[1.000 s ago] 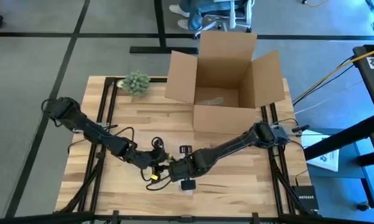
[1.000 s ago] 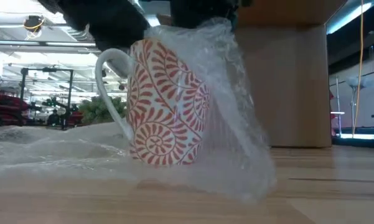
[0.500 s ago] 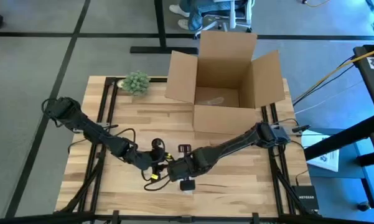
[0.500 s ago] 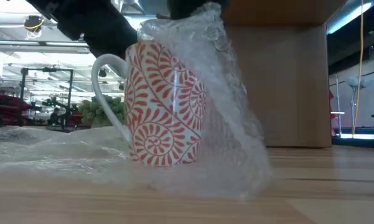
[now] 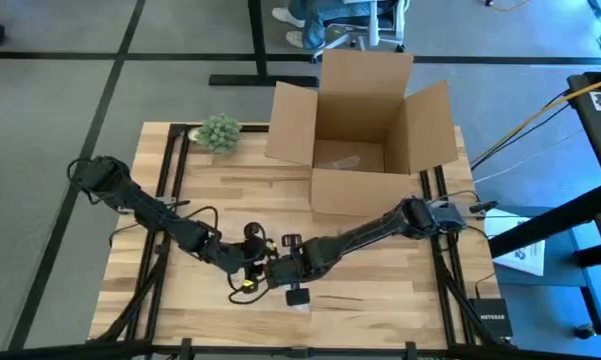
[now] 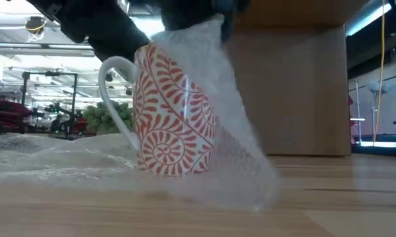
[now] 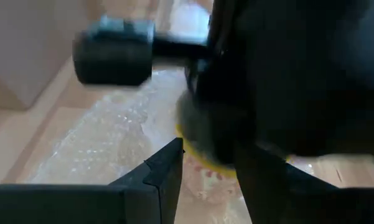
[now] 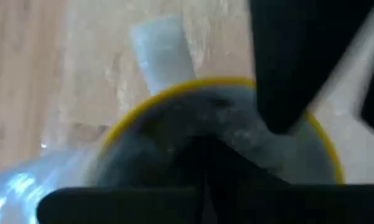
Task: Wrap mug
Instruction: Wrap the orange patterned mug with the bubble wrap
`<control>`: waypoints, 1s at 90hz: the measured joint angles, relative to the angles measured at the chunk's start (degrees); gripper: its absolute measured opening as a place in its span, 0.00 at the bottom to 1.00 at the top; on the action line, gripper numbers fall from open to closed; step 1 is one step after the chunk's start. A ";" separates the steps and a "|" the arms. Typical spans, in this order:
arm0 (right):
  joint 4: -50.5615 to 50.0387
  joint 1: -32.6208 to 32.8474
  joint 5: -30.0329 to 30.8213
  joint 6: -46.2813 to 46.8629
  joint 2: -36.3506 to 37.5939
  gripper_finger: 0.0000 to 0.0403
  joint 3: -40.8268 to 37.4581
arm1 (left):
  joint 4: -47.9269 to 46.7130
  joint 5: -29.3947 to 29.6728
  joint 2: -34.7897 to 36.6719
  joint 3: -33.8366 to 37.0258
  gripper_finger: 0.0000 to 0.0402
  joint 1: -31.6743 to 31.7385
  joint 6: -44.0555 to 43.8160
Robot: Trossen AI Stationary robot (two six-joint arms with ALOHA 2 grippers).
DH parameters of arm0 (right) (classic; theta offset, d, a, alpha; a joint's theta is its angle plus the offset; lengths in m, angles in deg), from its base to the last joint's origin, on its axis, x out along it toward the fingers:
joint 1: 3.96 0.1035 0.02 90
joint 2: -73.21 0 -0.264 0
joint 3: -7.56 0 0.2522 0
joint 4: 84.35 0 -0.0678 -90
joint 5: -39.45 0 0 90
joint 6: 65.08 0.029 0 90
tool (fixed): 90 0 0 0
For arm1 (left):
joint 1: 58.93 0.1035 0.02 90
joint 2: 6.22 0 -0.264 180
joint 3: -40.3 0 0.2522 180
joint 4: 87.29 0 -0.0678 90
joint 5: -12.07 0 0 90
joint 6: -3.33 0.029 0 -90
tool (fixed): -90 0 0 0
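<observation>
I have my right tool (image 5: 278,270) directly above the mug (image 6: 174,108), pinching the raised edge of the bubble wrap (image 6: 240,155) right at the rim; the plastic hangs from my fingers down the mug's far side to the tabletop (image 6: 342,197). The mug sits just below both tools, leaning a little toward its handle (image 6: 115,85), and the rest of the sheet lies flat on the handle side. My left tool (image 5: 242,262) hovers close beside my right one, at the handle side of the rim; I cannot tell whether its fingers are apart or together. To do this fold well, I judge I should carry the sheet across the mouth slowly and low, keeping it taut, while the left tool steadies the mug. Pulling too hard sideways could tip it further or drag it along the wood.
</observation>
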 joint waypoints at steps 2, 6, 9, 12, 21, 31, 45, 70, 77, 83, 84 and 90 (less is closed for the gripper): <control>-0.23 0.00 -0.24 -0.10 -0.13 0.00 -0.18 | 0.10 0.00 0.00 0.00 0.31 0.00 0.00; -0.38 0.00 -0.85 -0.18 -0.36 0.00 -0.11 | 0.04 -0.01 0.00 0.00 0.31 0.00 0.00; -0.83 0.00 -1.13 -0.20 -0.47 0.00 0.26 | 0.02 -0.01 0.00 0.00 0.31 0.00 0.00; -1.37 0.04 -1.10 -0.20 -0.56 0.00 0.71 | 0.04 -0.02 0.00 0.00 0.31 0.00 0.00; -1.62 0.07 -1.11 -0.22 -0.76 0.00 2.75 | 0.14 -0.02 0.00 0.00 0.31 0.00 0.09; -3.48 0.07 -1.14 -0.28 -0.74 0.00 6.47 | 0.18 0.02 0.00 -0.02 0.31 0.00 0.02; -10.12 0.07 -1.14 -0.44 -0.63 0.00 13.06 | -0.02 -0.02 0.00 -0.02 0.31 -0.04 0.13; -25.25 0.20 -1.11 2.11 -0.35 0.00 19.55 | 0.03 -0.02 0.00 -0.02 0.31 -0.04 -0.18; -25.12 0.20 -0.39 2.60 -0.42 0.00 18.11 | 0.06 -0.02 0.00 -0.02 0.31 -0.04 -0.27; -22.66 0.20 1.46 2.60 -0.41 0.00 16.09 | 0.05 -0.02 0.00 -0.02 0.31 -0.07 -0.28; -22.21 0.20 1.72 2.60 -0.42 0.00 15.67 | 0.04 -0.02 0.00 -0.02 0.31 -0.07 -0.28; -19.47 0.16 2.05 2.60 -0.42 0.00 13.09 | 0.06 -0.02 0.00 -0.02 0.31 -0.07 -0.21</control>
